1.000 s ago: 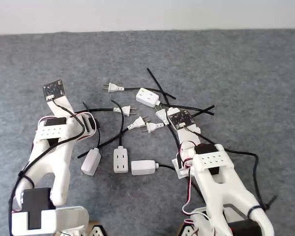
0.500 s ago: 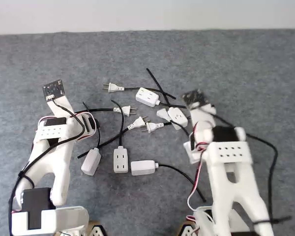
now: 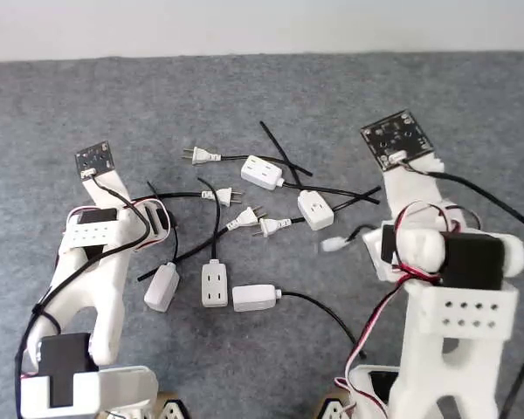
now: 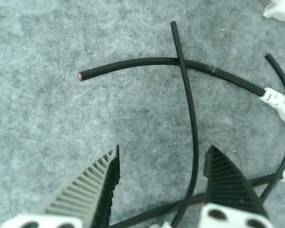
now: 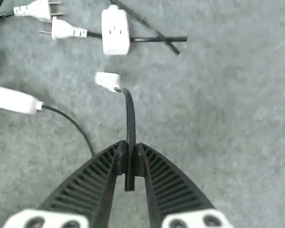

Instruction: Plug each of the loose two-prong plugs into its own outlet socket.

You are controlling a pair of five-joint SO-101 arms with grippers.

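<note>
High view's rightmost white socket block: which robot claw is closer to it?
Right. The right gripper, shut on a black cord, is just short of the socket block, with that cord's plug between them. The left gripper hangs open over other cords, well away on the opposite side.

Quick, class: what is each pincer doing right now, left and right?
Left pincer: open, holding nothing.
Right pincer: shut on the black cord of a white plug.

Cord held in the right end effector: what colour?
Black cord, with a white plug at its end. Shows best in the right wrist view.
</note>
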